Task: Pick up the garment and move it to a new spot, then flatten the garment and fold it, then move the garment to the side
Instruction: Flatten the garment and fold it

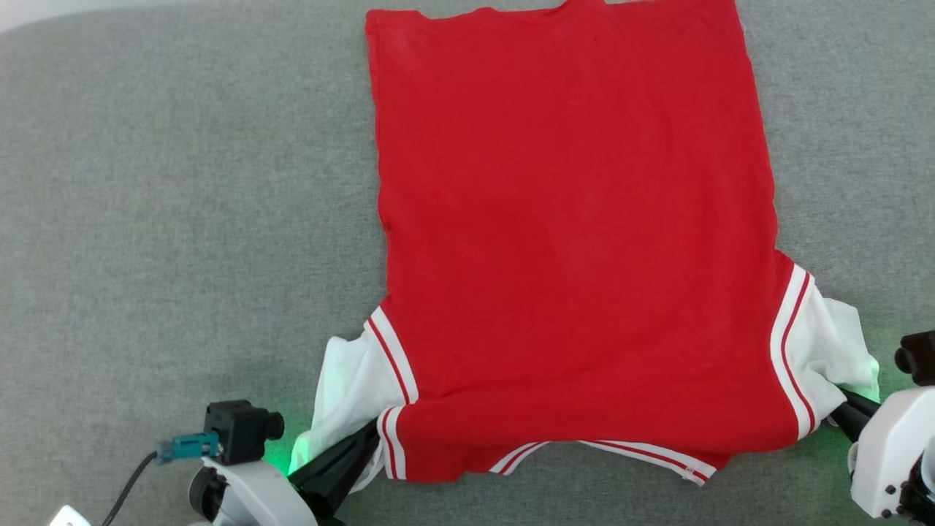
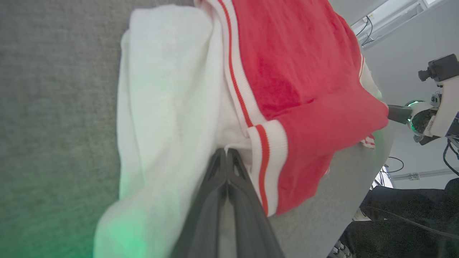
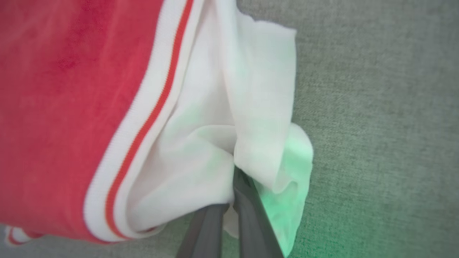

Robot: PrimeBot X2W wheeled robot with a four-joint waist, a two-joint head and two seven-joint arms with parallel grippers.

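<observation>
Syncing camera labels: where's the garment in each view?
Head view: garment spread across the centre, a white sleeve at each lower corner.
Left wrist view: garment upper centre and right, white sleeve left of it.
Right wrist view: garment on the left half, white sleeve at centre.
Shared landmark: white-and-red striped trim between red body and sleeve.

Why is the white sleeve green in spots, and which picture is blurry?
Head view: sharp, with a green glow on the sleeves of the garment, beside the left tool and right tool. Left wrist view: green tint low on the sleeve. Right wrist view: softly blurred, sleeve fold tinted green.
</observation>
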